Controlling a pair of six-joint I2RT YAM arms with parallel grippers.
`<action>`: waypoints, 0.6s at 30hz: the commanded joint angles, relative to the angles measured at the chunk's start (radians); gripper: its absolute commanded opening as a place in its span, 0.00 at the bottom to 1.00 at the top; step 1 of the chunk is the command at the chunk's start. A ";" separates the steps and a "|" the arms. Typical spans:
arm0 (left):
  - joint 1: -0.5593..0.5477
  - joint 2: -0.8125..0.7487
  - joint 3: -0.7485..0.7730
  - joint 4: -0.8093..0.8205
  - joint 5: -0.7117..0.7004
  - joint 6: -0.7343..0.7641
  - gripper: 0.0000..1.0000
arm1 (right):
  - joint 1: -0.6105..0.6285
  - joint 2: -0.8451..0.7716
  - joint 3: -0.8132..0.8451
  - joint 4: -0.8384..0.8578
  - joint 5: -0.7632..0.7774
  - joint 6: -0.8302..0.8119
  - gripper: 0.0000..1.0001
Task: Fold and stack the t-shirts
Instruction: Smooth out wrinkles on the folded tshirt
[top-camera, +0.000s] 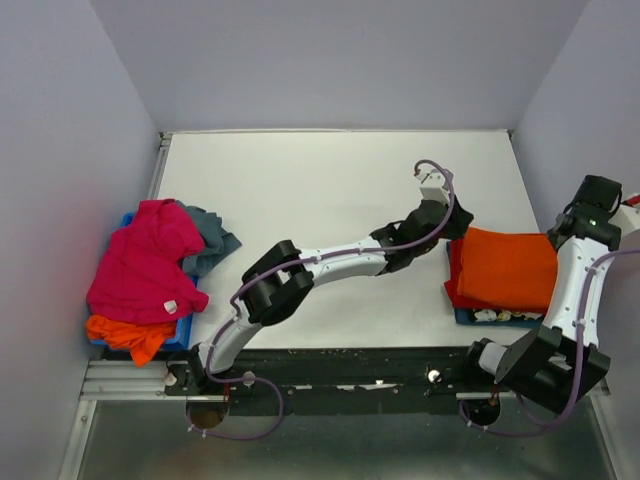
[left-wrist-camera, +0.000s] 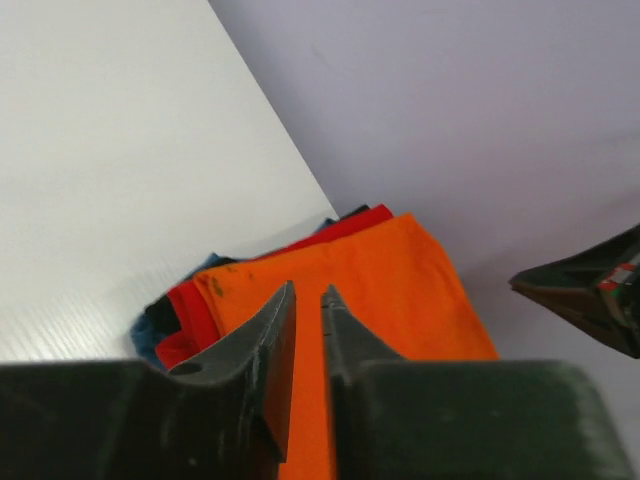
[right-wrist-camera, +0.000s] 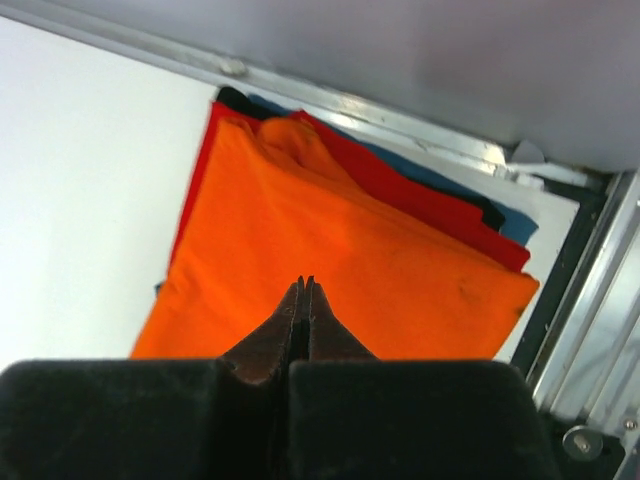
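Note:
A folded bright orange t-shirt tops a stack at the table's right edge, with a red t-shirt under it. The left wrist view shows the orange over the red; the right wrist view shows orange, red and a blue layer. My left gripper hovers at the stack's left edge, jaws a narrow gap apart, empty. My right gripper is shut and empty above the orange shirt's right side. Unfolded magenta, grey-blue and orange shirts lie heaped at the left.
The left heap sits on a blue tray by the left wall. A metal rail and the right wall run close along the stack's right side. White table stretches between the two piles. The right gripper's tip shows in the left wrist view.

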 joint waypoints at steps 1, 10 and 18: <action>-0.020 0.038 0.040 -0.034 0.103 -0.013 0.20 | -0.003 0.008 -0.086 -0.057 0.006 0.081 0.01; -0.020 0.241 0.221 -0.117 0.202 -0.071 0.17 | -0.032 0.149 -0.204 -0.074 0.141 0.242 0.01; -0.005 0.244 0.256 -0.154 0.182 -0.021 0.17 | -0.032 0.102 -0.136 -0.093 0.147 0.187 0.01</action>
